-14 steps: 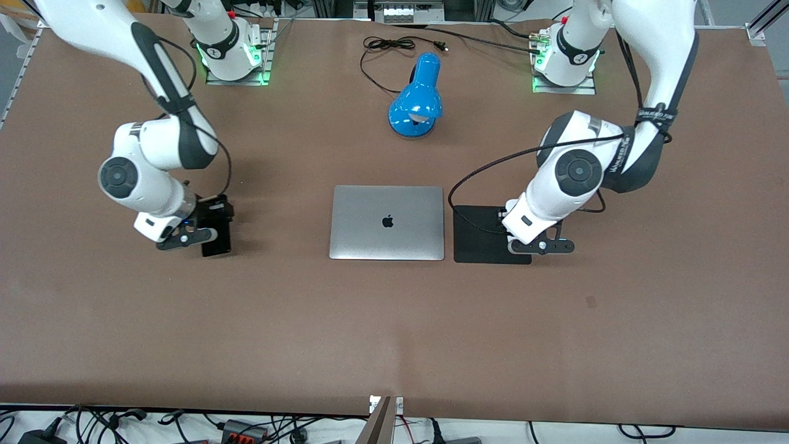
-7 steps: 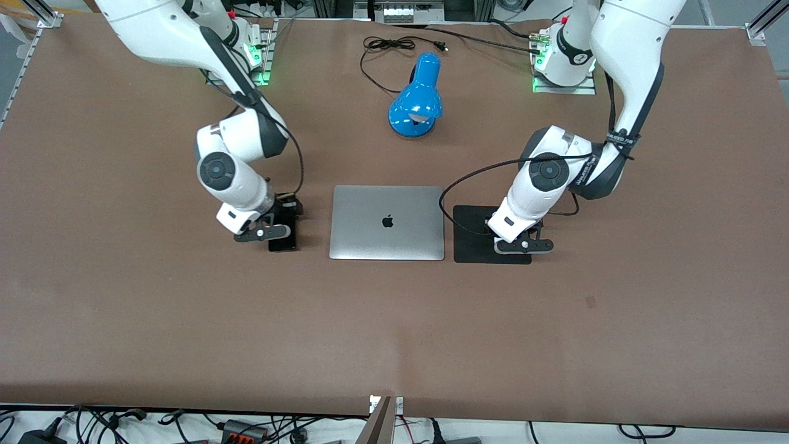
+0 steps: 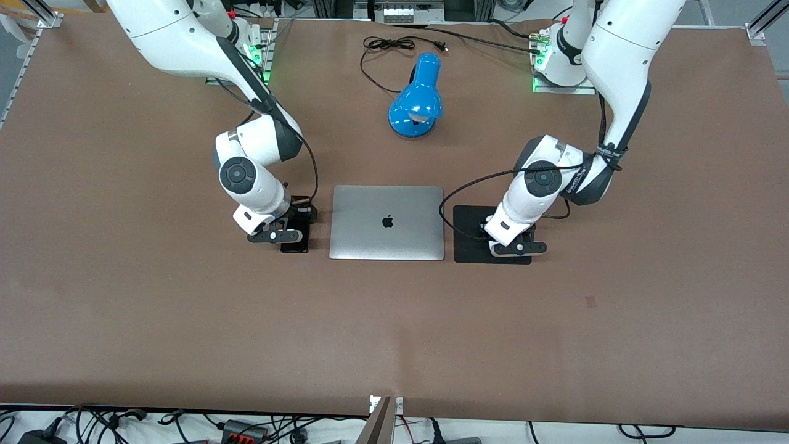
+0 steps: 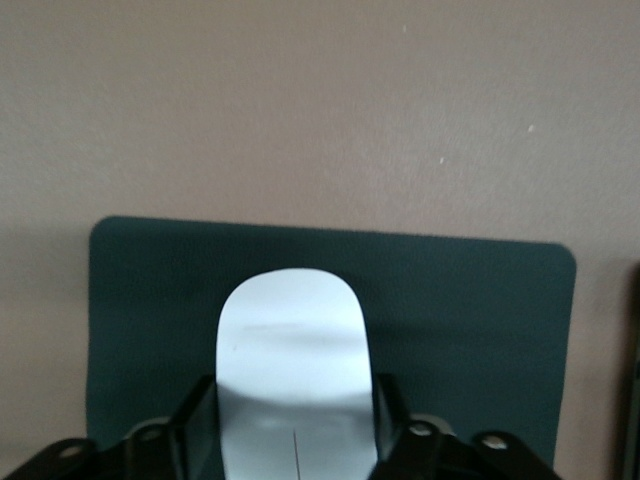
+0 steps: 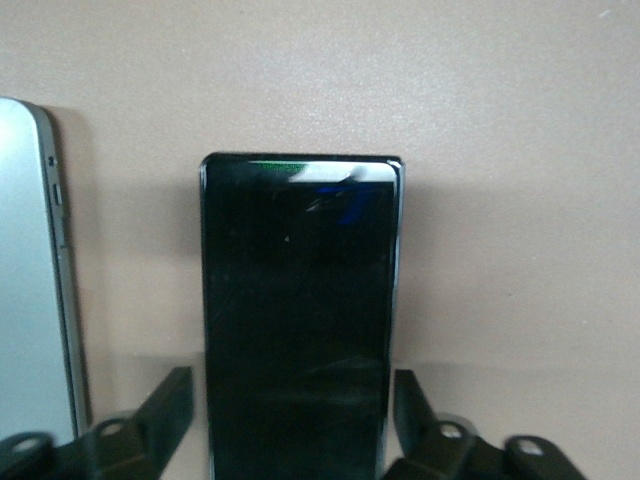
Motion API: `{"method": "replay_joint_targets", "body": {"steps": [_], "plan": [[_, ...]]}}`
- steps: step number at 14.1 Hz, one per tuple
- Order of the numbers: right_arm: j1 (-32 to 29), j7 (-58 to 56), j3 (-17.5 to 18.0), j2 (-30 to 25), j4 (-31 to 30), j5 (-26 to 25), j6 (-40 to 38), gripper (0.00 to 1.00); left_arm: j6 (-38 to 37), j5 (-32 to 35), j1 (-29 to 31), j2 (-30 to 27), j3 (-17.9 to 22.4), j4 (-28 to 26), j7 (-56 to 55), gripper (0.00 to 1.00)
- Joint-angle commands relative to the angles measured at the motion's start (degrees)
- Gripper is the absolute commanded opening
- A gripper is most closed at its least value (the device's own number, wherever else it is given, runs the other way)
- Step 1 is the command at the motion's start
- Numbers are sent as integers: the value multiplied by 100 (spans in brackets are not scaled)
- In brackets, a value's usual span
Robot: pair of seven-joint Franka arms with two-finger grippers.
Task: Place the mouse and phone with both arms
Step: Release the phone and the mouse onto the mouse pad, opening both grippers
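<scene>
From the front view, the right claw point(image 3: 290, 233) is low over the brown surface point(image 3: 185, 320), just beside the closed silver laptop point(image 3: 387, 222), toward the right arm's end. The black phone point(image 3: 294, 245) pokes out under it. The left claw point(image 3: 516, 243) is low over the black mouse pad point(image 3: 474, 237), which lies just beside the laptop toward the left arm's end. The mouse does not show here; the arm hides it. A blue lamp point(image 3: 416, 102) lies farther from the camera than the laptop.

In the left wrist view, the white mouse point(image 4: 293, 350) sits between the two black fingers point(image 4: 195, 430), which are opening away from its two sides. The left claw is letting go of it. The mouse points straight out from the claw, and the dark pad point(image 4: 480, 330) is right under it. I think it is already down on the pad.

In the right wrist view, the phone point(image 5: 300, 320) also points straight out from the claw. The fingers point(image 5: 165, 405) are on each side of it, but there seems to be a small gap, so I cannot tell if they grip it. The laptop's edge point(image 5: 35, 270) runs along beside the phone, near but apart. I cannot tell if the phone touches the surface.
</scene>
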Motion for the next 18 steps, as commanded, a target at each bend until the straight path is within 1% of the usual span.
{"method": "replay_joint_targets", "body": {"steps": [1,3,5,6,8,9,10,12,13,14,15,16,17,18], "plan": [[-4,-18,-18,-158,179,85,-103,100,-148,153,-2,-283,16,-18,-142,100],[-266,-54,-27,-570,320,24,-593,100,-796,153,7,-564,16,200,-98,100],[-697,-272,-27,-1018,531,6,-1209,100,-1893,153,33,-872,68,682,217,100],[-960,-360,-27,-1308,575,6,-1394,100,-2560,153,59,-960,112,1076,558,100],[-1548,-475,-27,-1853,584,6,-1440,100,-3956,153,296,-970,103,1928,1112,100],[-1821,-711,-27,-2125,611,23,-1570,100,-4529,153,427,-970,103,2368,1402,100],[-1980,-1044,-62,-2319,767,41,-1876,100,-4918,109,568,-970,95,2729,1719,100],[-2087,-1354,-368,-2374,1564,24,-2990,100,-5674,56,779,-1005,86,3240,2203,100],[-2096,-1389,-509,-2365,1978,15,-3526,100,-6095,47,937,-1092,34,3408,2318,100],[-2096,-1390,-632,-2374,2225,6,-3845,100,-6308,39,1026,-1232,24,3470,2319,100],[-2096,-1485,-772,-2374,2446,41,-4135,100,-6363,-109,1026,-1468,103,3471,2389,100],[-2096,-1782,-843,-2383,2604,32,-4451,100,-6381,-346,1026,-1706,269,3393,2773,100],[-2096,-2194,-844,-2383,2710,32,-4715,100,-6416,-566,983,-1960,662,3218,3246,100],[-2088,-2277,-844,-2400,2781,15,-4910,100,-6407,-785,1009,-2198,849,2920,3495,100]]}}
